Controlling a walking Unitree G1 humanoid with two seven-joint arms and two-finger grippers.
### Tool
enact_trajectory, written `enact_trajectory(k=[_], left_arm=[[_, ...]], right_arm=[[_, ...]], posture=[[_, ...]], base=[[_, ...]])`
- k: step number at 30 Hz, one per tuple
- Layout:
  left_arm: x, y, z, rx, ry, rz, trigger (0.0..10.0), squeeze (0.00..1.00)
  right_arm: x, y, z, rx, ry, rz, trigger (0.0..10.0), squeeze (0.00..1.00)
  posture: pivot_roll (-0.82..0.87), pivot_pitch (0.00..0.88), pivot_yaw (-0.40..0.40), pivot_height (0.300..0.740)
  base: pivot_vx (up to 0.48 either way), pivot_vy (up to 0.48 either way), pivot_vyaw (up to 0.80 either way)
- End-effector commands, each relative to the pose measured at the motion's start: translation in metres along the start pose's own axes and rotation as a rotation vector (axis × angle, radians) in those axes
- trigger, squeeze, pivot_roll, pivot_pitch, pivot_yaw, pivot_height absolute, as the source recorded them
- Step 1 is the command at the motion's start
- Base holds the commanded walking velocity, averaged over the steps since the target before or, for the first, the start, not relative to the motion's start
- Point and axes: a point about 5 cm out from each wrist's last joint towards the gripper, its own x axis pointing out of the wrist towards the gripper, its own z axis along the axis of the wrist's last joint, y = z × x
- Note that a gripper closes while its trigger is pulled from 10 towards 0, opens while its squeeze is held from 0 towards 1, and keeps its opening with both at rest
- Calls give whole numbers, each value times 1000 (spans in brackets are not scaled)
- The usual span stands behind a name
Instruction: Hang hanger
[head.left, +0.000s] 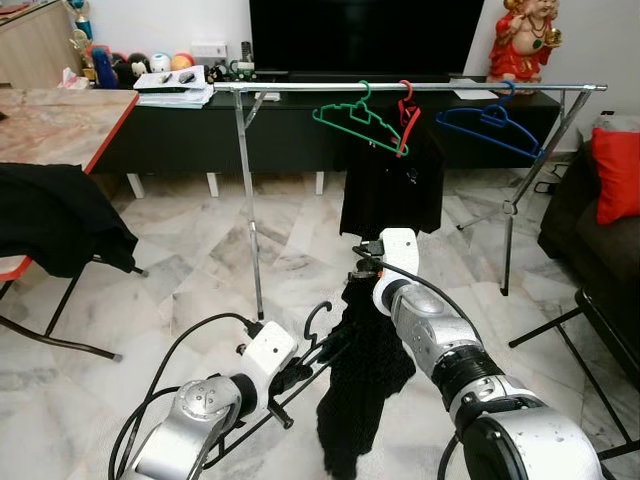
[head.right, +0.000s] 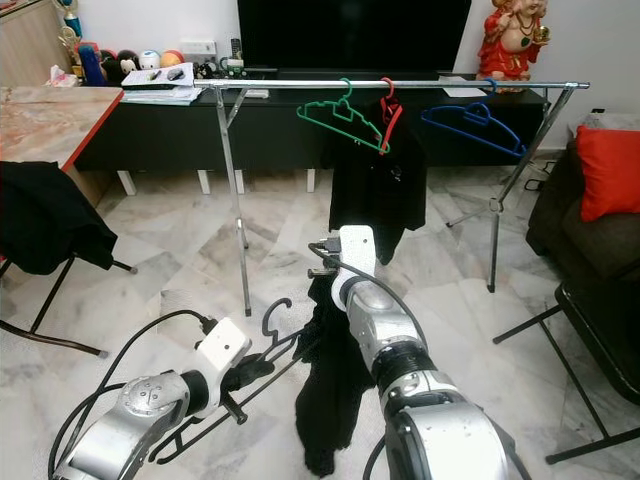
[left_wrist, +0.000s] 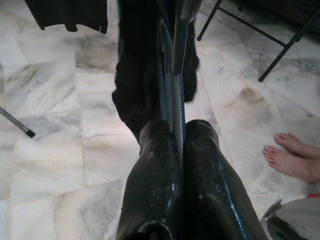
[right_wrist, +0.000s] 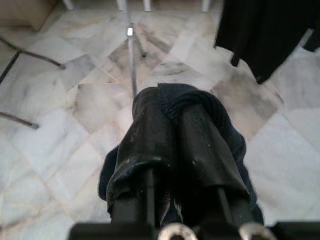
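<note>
A black hanger (head.left: 316, 318) is low in front of me, hook up, with my left gripper (head.left: 298, 374) shut on its thin bar (left_wrist: 173, 75). A black garment (head.left: 365, 385) droops from the hanger toward the floor. My right gripper (head.left: 362, 276) is shut on the garment's top edge (right_wrist: 192, 100), just above and right of the hanger. Beyond them stands a silver clothes rail (head.left: 300, 88) carrying a green hanger (head.left: 352, 118), a red hanger (head.left: 406, 118) with a black garment (head.left: 392, 190) on it, and a blue hanger (head.left: 490, 125).
A table at the left has a black cloth (head.left: 55, 220) draped over it. A dark sofa with a red cushion (head.left: 616, 175) sits right, a black metal frame (head.left: 600, 320) before it. A low TV console (head.left: 180, 130) lies behind the rail. A person's bare feet (left_wrist: 292, 155) stand nearby on the marble floor.
</note>
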Motion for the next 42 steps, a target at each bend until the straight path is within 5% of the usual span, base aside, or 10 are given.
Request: enact_trajectory(k=[1,7,11,17,19,29,35,42], left_arm=[[0,-3,4,31,-19,-20,10000,0],[6,12,13,35,-65,150,10000,0],[8,20,24,-46,-145,249,10000,0],[8,3,29,-54,-204,77,10000,0],[4,-2,25,-33,-180,2,10000,0],[-6,9,-1,85,-12,-8,10000,0],[-7,7,-6,115,20,-26,10000,0],[-9,5,-7,126,6,-53,10000,0]], right_arm=[[1,3,11,-35,-32,25,10000,0],[1,13,7,-51,-19,93,10000,0],[2,21,1,-20,-12,127,10000,0],[1,35,-10,-71,0,216,10000,0],[0,33,-9,-158,-18,218,10000,0],[-1,3,13,-316,-73,82,10000,0],[-3,-4,14,-366,-61,70,10000,0],[-5,-7,9,-526,-34,128,10000,0]], posture=[[140,40,-74,740],[137,40,-76,740],[137,39,-76,740],[132,39,-72,740],[133,39,-71,740],[135,30,-71,740],[135,26,-70,740],[131,27,-72,740]], base=[[0,0,0],[0,0,0],[0,0,0],[0,0,0],[0,0,0],[0,0,0],[0,0,0],[0,0,0]])
